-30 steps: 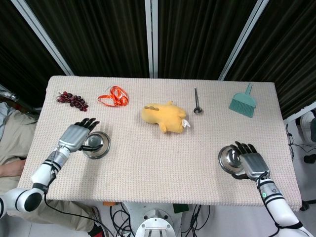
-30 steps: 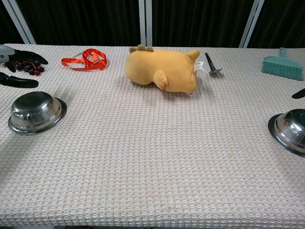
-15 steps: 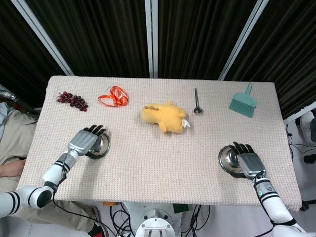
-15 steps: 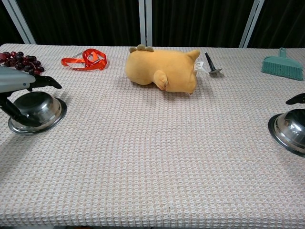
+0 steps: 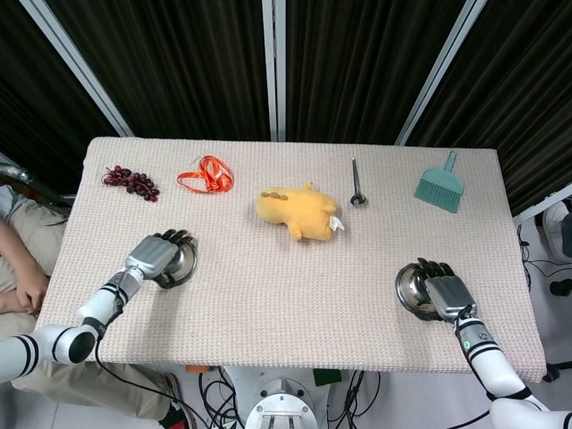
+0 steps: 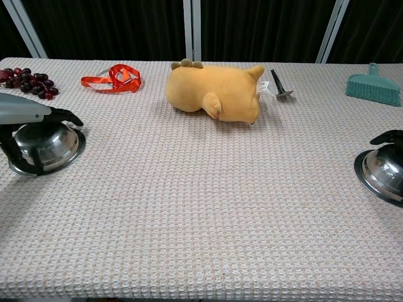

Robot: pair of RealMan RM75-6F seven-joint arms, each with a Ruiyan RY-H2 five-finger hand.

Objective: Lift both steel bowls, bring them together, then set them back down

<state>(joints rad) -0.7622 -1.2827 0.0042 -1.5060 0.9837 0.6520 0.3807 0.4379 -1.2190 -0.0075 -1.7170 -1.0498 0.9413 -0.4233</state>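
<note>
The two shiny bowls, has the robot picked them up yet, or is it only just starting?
Only just starting. Done: each hand has reached a bowl. In hand: the left hand curls over the left steel bowl, and the right hand covers the right steel bowl. Both bowls seem to sit upside down on the table, not lifted. Left: lifting both, bringing them together in the middle, then setting them down.

Two steel bowls (image 5: 175, 264) (image 5: 416, 290) are counted on the table. One each is seen of the grape bunch (image 5: 130, 180), orange ribbon (image 5: 206, 174), yellow plush toy (image 5: 298, 211), metal tool (image 5: 357, 183) and teal brush (image 5: 441, 185).
</note>
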